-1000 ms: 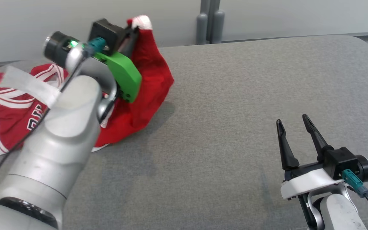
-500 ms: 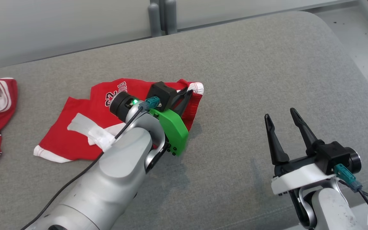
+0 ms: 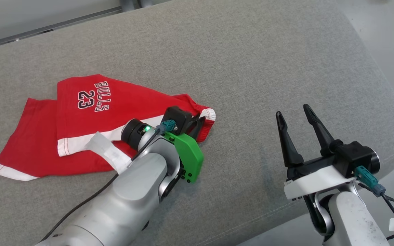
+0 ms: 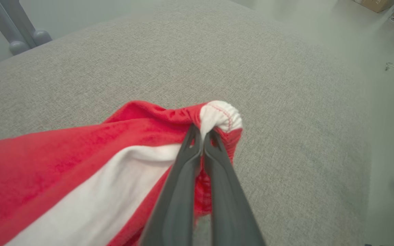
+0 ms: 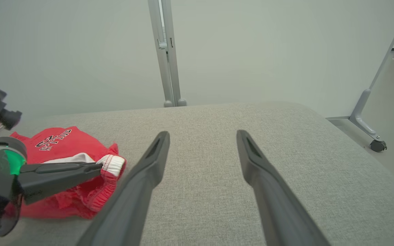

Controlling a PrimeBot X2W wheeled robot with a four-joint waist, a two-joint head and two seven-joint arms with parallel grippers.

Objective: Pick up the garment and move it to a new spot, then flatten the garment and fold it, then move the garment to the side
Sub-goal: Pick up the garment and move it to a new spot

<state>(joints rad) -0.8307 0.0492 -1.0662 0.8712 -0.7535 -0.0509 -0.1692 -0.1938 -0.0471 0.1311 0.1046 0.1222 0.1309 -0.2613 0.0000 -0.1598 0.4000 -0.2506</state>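
Head view: your left gripper (image 3: pixel 199 119) clamps the white-hemmed corner of the red garment (image 3: pixel 125 102), which lies spread to its left. Left wrist view: its fingers (image 4: pixel 180 191) pinch that bunched hem. Right wrist view: your right gripper (image 5: pixel 202 133) has its fingers apart, with the garment to its left.

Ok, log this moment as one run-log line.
left gripper: shut on red garment, white-trimmed corner | right gripper: open, off the garment | garment: on grey table, not yet flat

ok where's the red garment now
In the head view the red garment lies on the left half of the grey padded surface, its white-trimmed right corner pinched in the left end effector; the open right end effector stands apart.
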